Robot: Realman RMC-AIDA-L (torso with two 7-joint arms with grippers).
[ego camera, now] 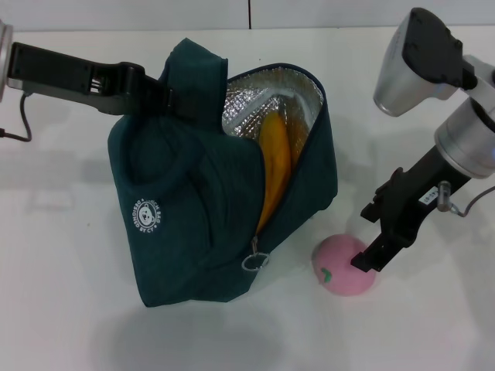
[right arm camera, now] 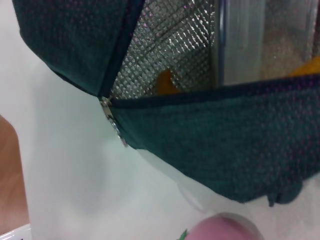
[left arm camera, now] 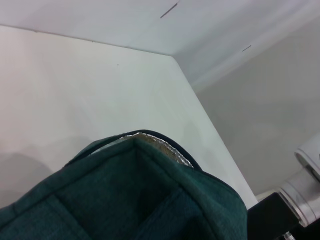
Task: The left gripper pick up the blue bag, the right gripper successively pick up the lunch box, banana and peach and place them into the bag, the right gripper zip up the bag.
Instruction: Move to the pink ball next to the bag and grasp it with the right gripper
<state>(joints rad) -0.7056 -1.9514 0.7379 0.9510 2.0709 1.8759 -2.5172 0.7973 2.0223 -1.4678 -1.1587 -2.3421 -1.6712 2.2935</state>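
The blue bag [ego camera: 193, 209] stands in the middle of the table with its mouth open, showing silver foil lining. My left gripper [ego camera: 158, 94] is shut on its handle at the upper left and holds it up. The banana [ego camera: 275, 166] stands inside the bag. The clear lunch box [right arm camera: 240, 42] shows inside the bag in the right wrist view, next to the banana [right arm camera: 165, 82]. The pink peach [ego camera: 344, 268] lies on the table right of the bag. My right gripper [ego camera: 368, 261] is down at the peach's right side, open. The peach's top shows in the right wrist view [right arm camera: 222, 229].
The ring zip-pull [ego camera: 255, 261] hangs at the bag's front corner, also seen in the right wrist view [right arm camera: 113, 122]. The left wrist view shows the bag's rim [left arm camera: 150, 142] and white table beyond. A table edge with brown floor [right arm camera: 10, 175] lies beside the bag.
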